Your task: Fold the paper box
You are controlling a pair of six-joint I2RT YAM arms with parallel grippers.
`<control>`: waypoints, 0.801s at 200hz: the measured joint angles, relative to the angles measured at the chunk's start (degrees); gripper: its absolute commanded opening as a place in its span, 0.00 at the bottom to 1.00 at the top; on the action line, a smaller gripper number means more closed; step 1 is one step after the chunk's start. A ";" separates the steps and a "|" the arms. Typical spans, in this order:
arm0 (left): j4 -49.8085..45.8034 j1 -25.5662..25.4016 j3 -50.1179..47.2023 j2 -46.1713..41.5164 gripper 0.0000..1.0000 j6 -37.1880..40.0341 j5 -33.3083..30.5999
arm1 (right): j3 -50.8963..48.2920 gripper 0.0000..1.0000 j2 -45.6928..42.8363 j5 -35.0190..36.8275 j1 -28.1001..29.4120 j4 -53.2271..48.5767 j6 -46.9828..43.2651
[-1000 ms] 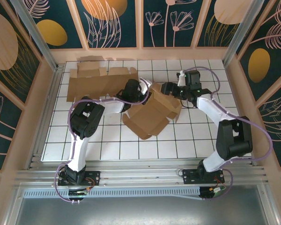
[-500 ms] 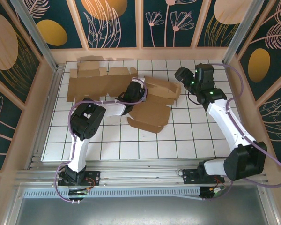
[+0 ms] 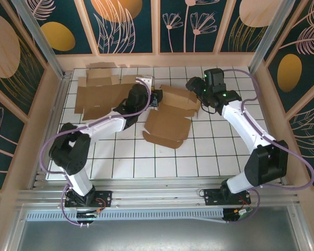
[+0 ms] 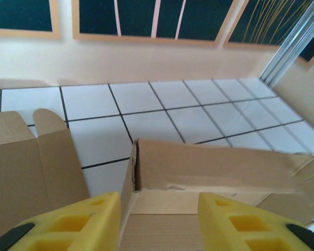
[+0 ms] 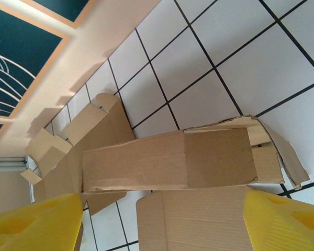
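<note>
The brown paper box (image 3: 170, 119) lies partly folded on the white tiled table, its flat lid panel toward me and a raised back wall (image 3: 179, 99) at the far side. My left gripper (image 3: 155, 98) sits at the box's left end. In the left wrist view that gripper (image 4: 159, 222) is open, its yellow fingers (image 4: 73, 222) on either side of the box's left corner (image 4: 133, 167) without pinching it. My right gripper (image 3: 192, 85) hovers above the box's far right end. It is open wide (image 5: 162, 227), with the box wall (image 5: 167, 159) below it.
A second cardboard sheet (image 3: 107, 93) lies flat at the back left, close behind my left arm. Low peach walls (image 3: 157, 60) ring the table. White tiles in front of the box and to its right are bare.
My left gripper has opened and let go of the box's left end. The box is still partly folded. My right gripper drew back from the box.
</note>
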 measured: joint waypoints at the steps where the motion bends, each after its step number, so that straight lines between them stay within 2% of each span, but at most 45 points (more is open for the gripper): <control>1: -0.35 0.07 0.22 -0.11 0.46 -0.13 0.07 | 0.02 0.83 0.13 0.02 0.00 0.00 0.07; 24: -10.03 1.97 10.40 1.01 0.47 -4.15 6.27 | 0.17 0.84 2.01 0.04 0.04 0.07 0.20; 58: -16.96 7.19 21.27 7.23 0.48 -8.33 13.66 | 0.20 0.84 5.01 -0.76 0.04 1.73 0.48; 81: -22.10 9.14 27.50 13.92 0.49 -8.61 15.37 | 0.20 0.84 7.02 -1.07 0.04 3.23 1.01; 116: -27.96 9.05 33.75 22.71 0.49 -8.55 17.81 | 0.59 0.81 9.11 -1.01 0.04 4.85 1.27; 160: -30.64 8.92 37.83 25.92 0.47 -8.63 19.98 | 0.72 0.74 10.82 -1.11 0.04 6.80 1.95</control>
